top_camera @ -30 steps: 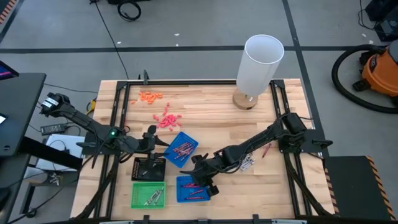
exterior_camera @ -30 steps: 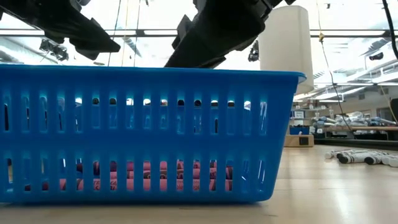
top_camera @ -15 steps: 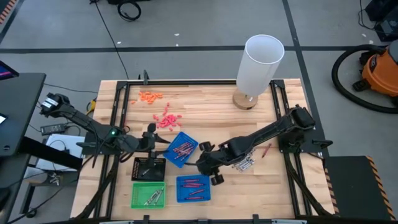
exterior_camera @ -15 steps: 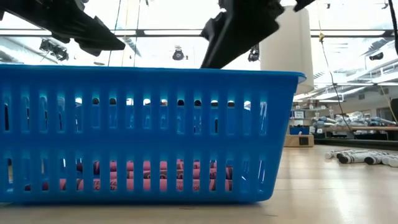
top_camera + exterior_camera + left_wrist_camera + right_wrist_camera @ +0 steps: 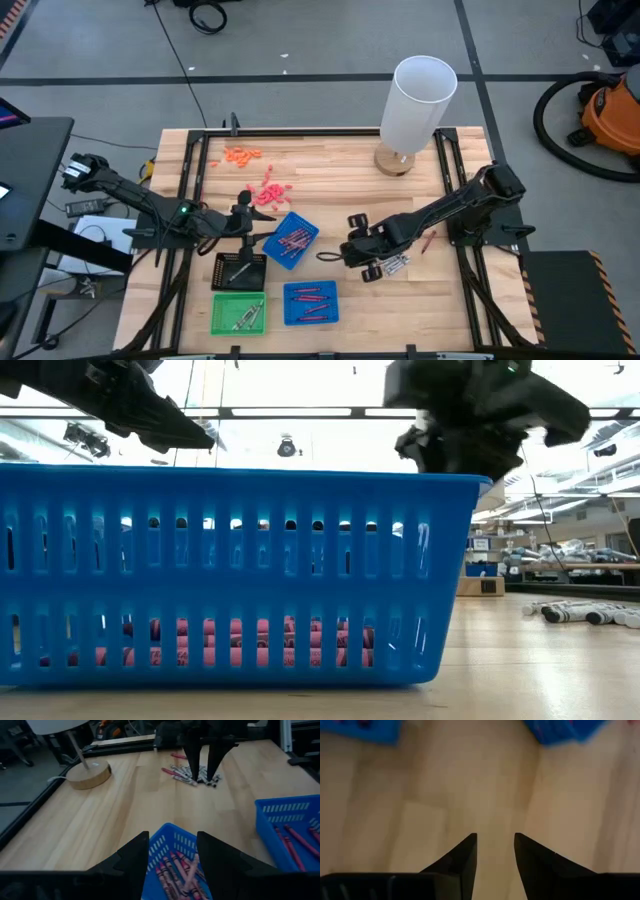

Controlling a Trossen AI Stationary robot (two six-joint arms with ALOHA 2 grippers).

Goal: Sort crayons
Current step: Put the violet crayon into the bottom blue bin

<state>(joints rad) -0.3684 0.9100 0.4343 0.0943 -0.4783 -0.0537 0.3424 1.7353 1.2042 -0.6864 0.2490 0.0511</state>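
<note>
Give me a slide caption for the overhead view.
Right hand open above bare table; left hand open beside a blue tray.

The left arm reaches in from the table's left edge, its gripper (image 5: pixel 262 232) with fingers parted. The right arm stretches low from the right side toward the middle, its gripper (image 5: pixel 352 252) pointing down, fingers (image 5: pixel 463 857) apart and empty.
</note>
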